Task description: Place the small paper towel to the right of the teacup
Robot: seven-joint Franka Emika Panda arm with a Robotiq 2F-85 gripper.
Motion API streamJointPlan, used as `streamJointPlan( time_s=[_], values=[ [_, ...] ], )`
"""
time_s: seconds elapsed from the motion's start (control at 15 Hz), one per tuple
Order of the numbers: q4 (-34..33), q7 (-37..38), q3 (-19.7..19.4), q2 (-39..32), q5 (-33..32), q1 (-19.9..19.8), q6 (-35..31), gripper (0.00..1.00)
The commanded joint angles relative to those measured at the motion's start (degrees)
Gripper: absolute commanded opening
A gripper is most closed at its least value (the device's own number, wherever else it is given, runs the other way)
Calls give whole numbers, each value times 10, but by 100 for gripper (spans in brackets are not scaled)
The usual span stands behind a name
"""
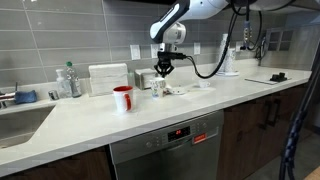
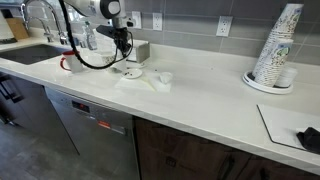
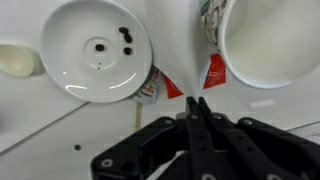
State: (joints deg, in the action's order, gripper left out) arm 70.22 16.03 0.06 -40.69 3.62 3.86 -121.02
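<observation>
- Gripper (image 3: 197, 112) at bottom centre of the wrist view, jaws pinched together on the small paper towel (image 3: 182, 40), a thin white strip; saucer (image 3: 95, 50) upper left, paper cup (image 3: 268, 45) upper right.
- In an exterior view the gripper (image 1: 163, 68) hangs over the paper cup (image 1: 158, 87) mid-frame, red mug (image 1: 122, 97) left of it on the worktop (image 1: 90, 125).
- In an exterior view, upper left, the towel under the gripper (image 2: 126, 47) is too small to see.
- Feather-light, limp and easily torn, I'd judge; an edge pinch suffices.

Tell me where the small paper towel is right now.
In the wrist view the paper towel is pinched in the shut tool, stretching between the saucer at frame left and the paper cup at frame right.
</observation>
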Motion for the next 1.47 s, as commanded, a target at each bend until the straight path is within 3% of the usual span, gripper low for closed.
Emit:
streamJointPlan(
  time_s=[0.0,0.47,1.13,1.2,1.4],
  values=[
    [12,-5,3,22,13,-6,15,3],
    [16,20,-16,52,11,-14,-18,3],
    [9,151,-123,21,-105,6,-151,3],
    [2,121,-97,28,-81,-4,-129,4],
    [1,122,-100,26,-83,-6,-131,4]
  ],
)
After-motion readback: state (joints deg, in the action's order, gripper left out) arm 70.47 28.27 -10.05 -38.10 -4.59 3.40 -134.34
